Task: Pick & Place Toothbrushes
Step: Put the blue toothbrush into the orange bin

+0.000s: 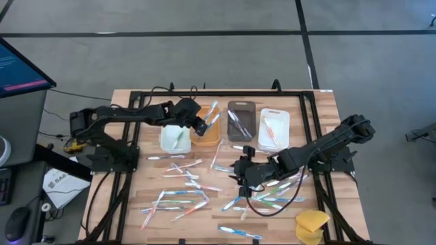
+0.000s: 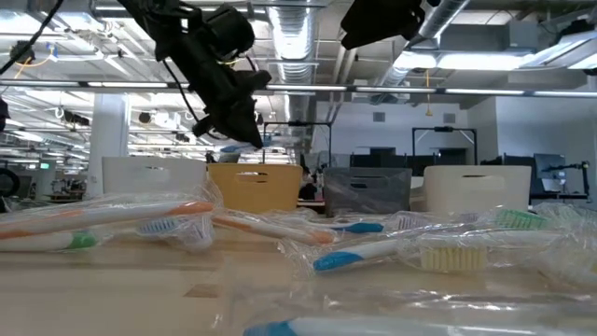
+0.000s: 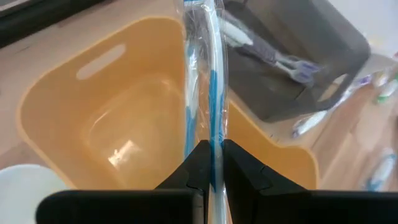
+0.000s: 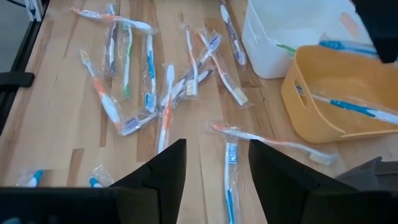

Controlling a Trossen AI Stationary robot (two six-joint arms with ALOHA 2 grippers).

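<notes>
Closest to the low camera, wrapped toothbrushes [image 2: 364,250] lie across the wooden table [image 1: 136,204], their crinkled sleeves blurring the front strip, so brush outlines there are hard to separate.

From above, the loose brushes scatter over the middle and near part of the table. Four bins stand in a row toward the far edge: a white bin [image 1: 174,139], an orange bin [image 1: 208,134], a grey bin [image 1: 240,121] and another white bin [image 1: 274,129]. A yellow sponge [image 1: 311,225] sits at the near right corner, partly cut off by the picture's edge. Bare wood shows along the left side and between the bins and the scattered pile.

The left gripper [image 3: 211,163] hangs over the orange bin, clamped on a blue-and-white toothbrush [image 3: 211,81] in its clear wrapper; the brush runs straight out from between the fingers above the bin's open mouth. The arm hides part of the first white bin in the high view.

The right gripper [image 4: 212,163] hovers over the pile with its fingers spread and nothing between them. A blue toothbrush [image 4: 230,180] lies on the wood just beyond its fingertips, and an orange one [image 4: 165,118] lies near it. Cables and the arm cover several brushes on the right.
</notes>
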